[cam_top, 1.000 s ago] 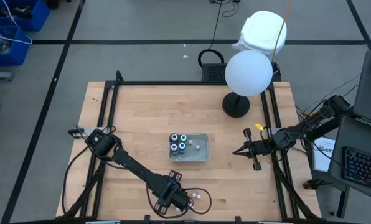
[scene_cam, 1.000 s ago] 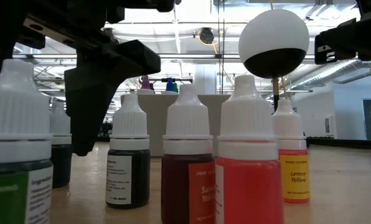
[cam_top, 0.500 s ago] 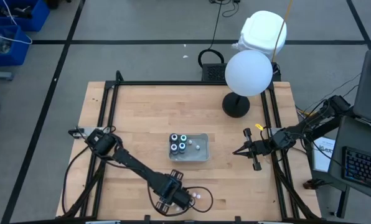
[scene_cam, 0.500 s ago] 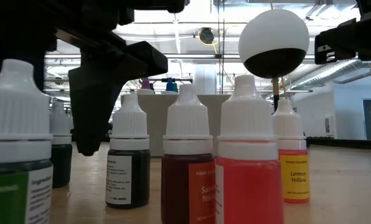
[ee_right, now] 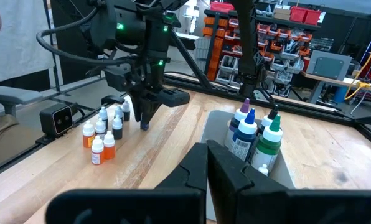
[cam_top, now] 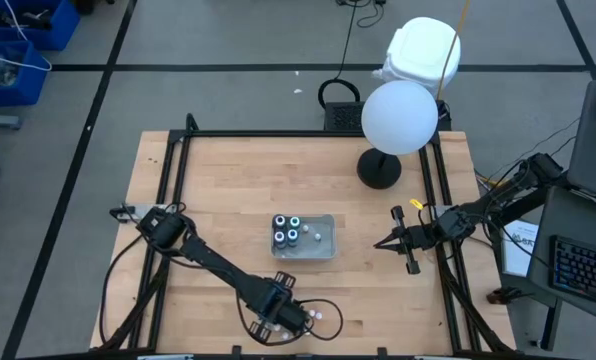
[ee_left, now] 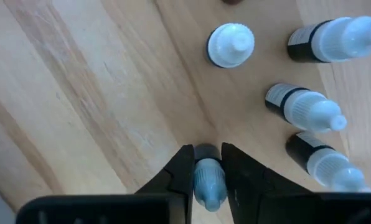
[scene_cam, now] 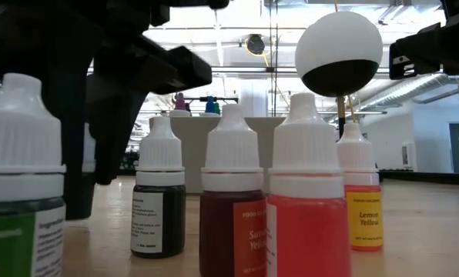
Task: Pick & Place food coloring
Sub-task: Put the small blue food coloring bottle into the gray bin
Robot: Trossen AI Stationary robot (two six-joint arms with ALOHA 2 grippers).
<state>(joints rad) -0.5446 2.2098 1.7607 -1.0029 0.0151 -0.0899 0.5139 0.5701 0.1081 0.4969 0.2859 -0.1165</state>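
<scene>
Down at the desk's [cam_top: 228,180] near edge, the left gripper's [ee_left: 207,171] fingers [ee_left: 182,171] pinch one food coloring bottle [ee_left: 208,180], while the right gripper [cam_top: 381,243] waits closed and empty.

place: workshop/lab | evidence: parts-bin shelving [ee_right: 279,34]; taped floor [cam_top: 228,50]; framed wooden table [cam_top: 238,190]

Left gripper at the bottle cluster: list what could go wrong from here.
1. The left gripper straddles one small bottle near its cap; a grip that high could let it tilt or slip on lifting.
2. Several neighbouring bottles stand close by; the fingers could knock them over.
3. The clear tray already holds several bottles, which could be knocked when placing another.
</scene>
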